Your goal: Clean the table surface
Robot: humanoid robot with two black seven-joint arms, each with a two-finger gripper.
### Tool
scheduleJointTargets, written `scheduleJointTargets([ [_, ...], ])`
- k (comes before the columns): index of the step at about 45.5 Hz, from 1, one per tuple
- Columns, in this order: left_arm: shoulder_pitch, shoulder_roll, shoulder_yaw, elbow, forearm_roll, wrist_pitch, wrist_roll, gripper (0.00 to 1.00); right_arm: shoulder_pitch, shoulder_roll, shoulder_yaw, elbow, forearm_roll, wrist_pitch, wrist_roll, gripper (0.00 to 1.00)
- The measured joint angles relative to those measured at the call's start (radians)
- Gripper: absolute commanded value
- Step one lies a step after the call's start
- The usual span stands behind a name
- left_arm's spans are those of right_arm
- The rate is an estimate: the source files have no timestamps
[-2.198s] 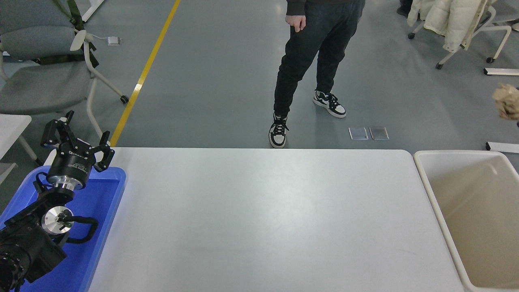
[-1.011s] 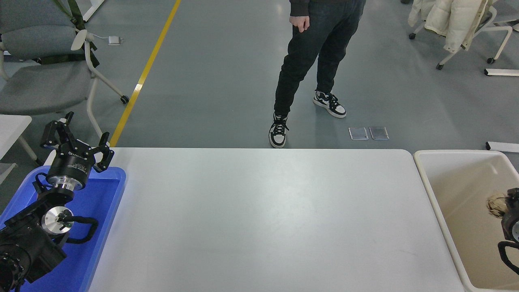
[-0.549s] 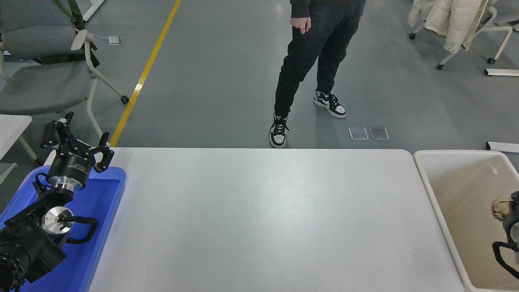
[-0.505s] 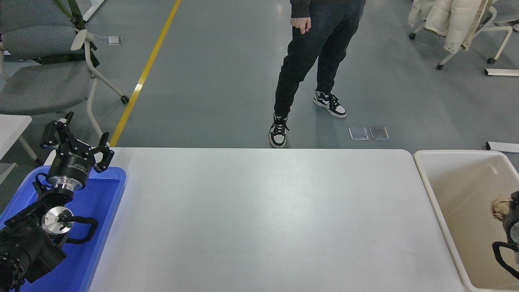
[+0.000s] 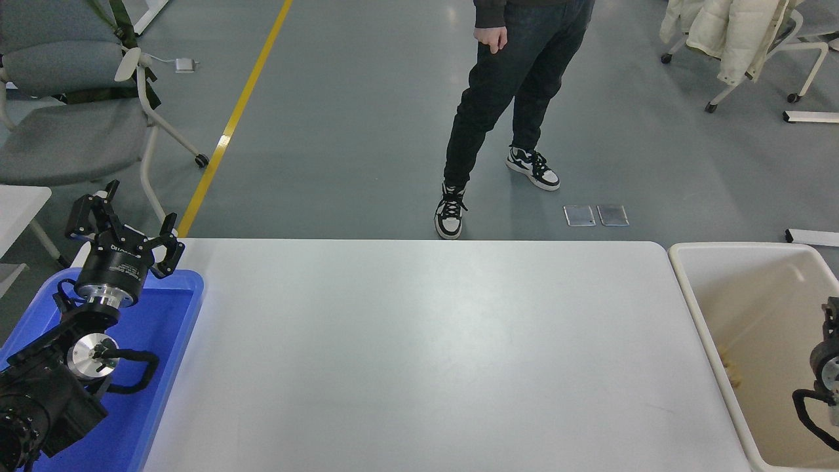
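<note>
I saw the table surface [image 5: 426, 354] filling the middle of the head view, between the blue tray [image 5: 154, 367] at its left edge and the beige bin [image 5: 701, 314] at its right. I judged it rigid, heavy and fixed: a smooth matte white top, likely low in friction, that a gripper would press or wipe across rather than lift, so no grasp point applied. Nothing lay on the white top that I could see, and I judged the clearing work largely complete. The left gripper [image 5: 124, 233] was parked over the far end of the blue tray with its fingers spread wide and nothing between them. The right gripper [image 5: 831, 311] showed only as a sliver at the right picture edge above the bin; I could not tell whether it was spread or closed. A crumpled brown paper wad lay against the bin's inner wall. White lettering on the left gripper's body was too small to read, and no other writing was visible.
</note>
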Motion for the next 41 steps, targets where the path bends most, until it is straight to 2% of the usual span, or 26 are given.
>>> scheduleJointTargets([
  [13, 0.000, 0.000, 0.000, 0.000, 0.000, 0.001, 0.000, 1.00, 0.009, -0.023, 0.211, 0.061, -0.001, 0.063, 0.005, 1.00],
  [22, 0.000, 0.000, 0.000, 0.000, 0.000, 0.001, 0.000, 1.00, -0.028, -0.078, 0.419, 0.225, -0.029, 0.115, 0.008, 1.00],
  [31, 0.000, 0.000, 0.000, 0.000, 0.000, 0.001, 0.000, 1.00, -0.096, -0.116, 0.608, 0.419, -0.063, 0.222, 0.009, 1.00],
  [37, 0.000, 0.000, 0.000, 0.000, 0.000, 0.001, 0.000, 1.00, -0.132, -0.104, 0.706, 0.519, -0.148, 0.264, 0.028, 1.00],
  [41, 0.000, 0.000, 0.000, 0.000, 0.000, 0.001, 0.000, 1.00, -0.145, -0.074, 0.747, 0.556, -0.231, 0.279, 0.079, 1.00],
])
